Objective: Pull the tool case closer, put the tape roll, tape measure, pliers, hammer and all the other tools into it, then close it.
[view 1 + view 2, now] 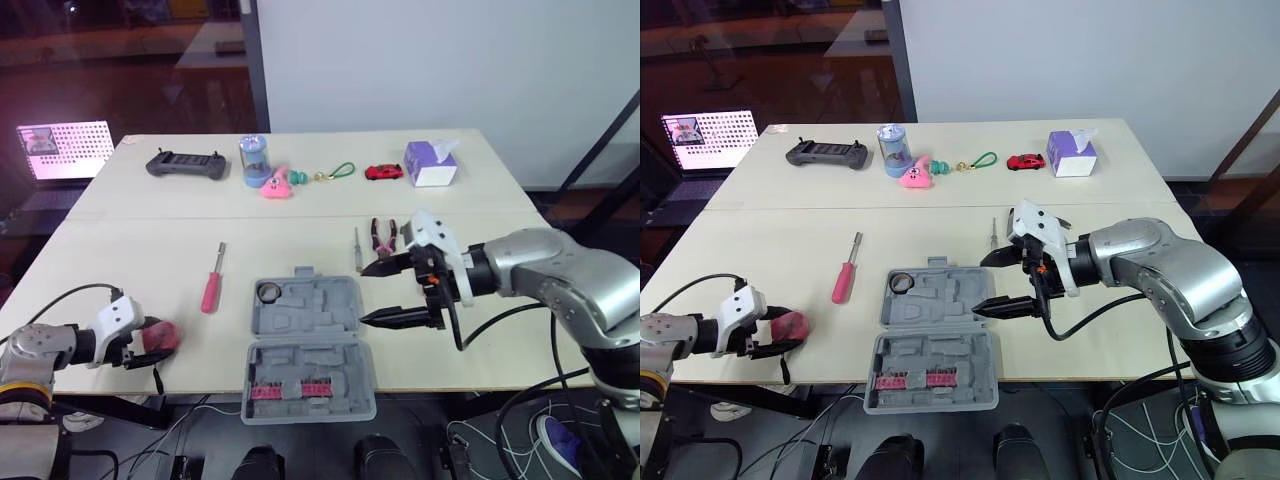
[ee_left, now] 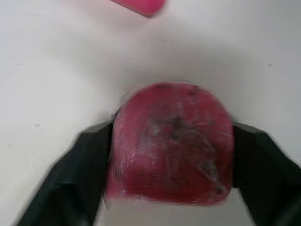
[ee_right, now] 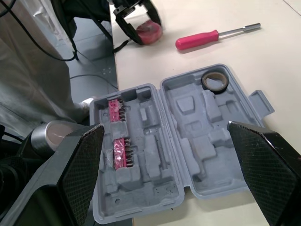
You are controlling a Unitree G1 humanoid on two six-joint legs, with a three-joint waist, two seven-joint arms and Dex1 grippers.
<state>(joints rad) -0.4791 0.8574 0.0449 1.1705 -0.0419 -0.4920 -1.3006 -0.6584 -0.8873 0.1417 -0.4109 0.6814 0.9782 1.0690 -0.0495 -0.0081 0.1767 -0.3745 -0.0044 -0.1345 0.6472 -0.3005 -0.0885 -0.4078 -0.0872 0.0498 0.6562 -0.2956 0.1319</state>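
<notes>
Head view: left gripper (image 1: 163, 344) clamps a rounded red tape measure (image 1: 164, 332), near left. Right wrist view: right gripper (image 3: 164, 129) gapes empty over the open grey plastic tool case (image 3: 207, 141), near centre. Packing step; next, likely carry the tape measure right into it

One tool case (image 1: 322, 312), pliers (image 1: 384, 236) (one pair)
</notes>
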